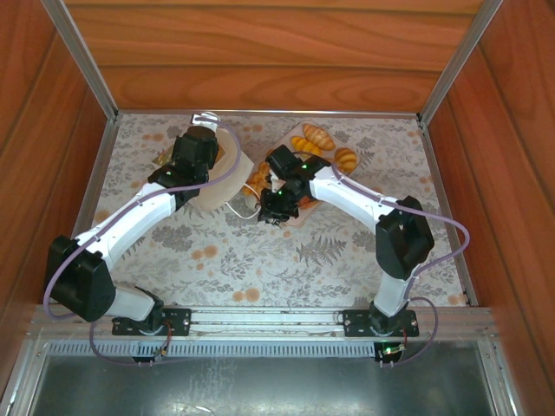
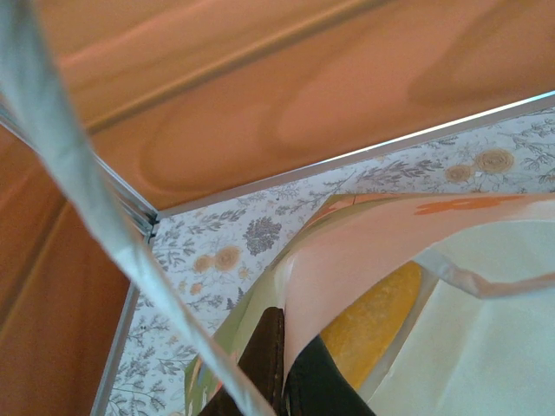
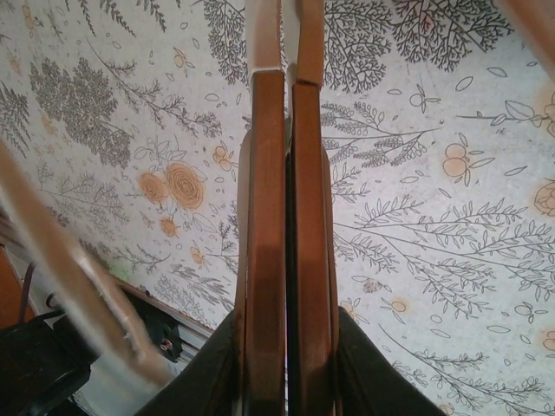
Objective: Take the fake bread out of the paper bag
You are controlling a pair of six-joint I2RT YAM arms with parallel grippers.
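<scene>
While left hand (image 2: 286, 373) tight on paper bag (image 2: 486, 295), right hand (image 3: 289, 39) closed beside fake bread (image 1: 316, 137) on tray (image 1: 303, 215).

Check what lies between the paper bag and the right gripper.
Top view: a golden bread piece and a white cord handle lie between the paper bag and the right gripper.

Around my workspace stand reddish-brown wooden panel walls (image 1: 260, 52) on the far, left and right sides, joined by silvery aluminium corner posts (image 1: 85, 61). My tabletop wears a white cloth printed with grey ferns and orange flowers (image 1: 260, 260). A grey sheet-metal shelf (image 1: 260, 386) lies nearest.
</scene>
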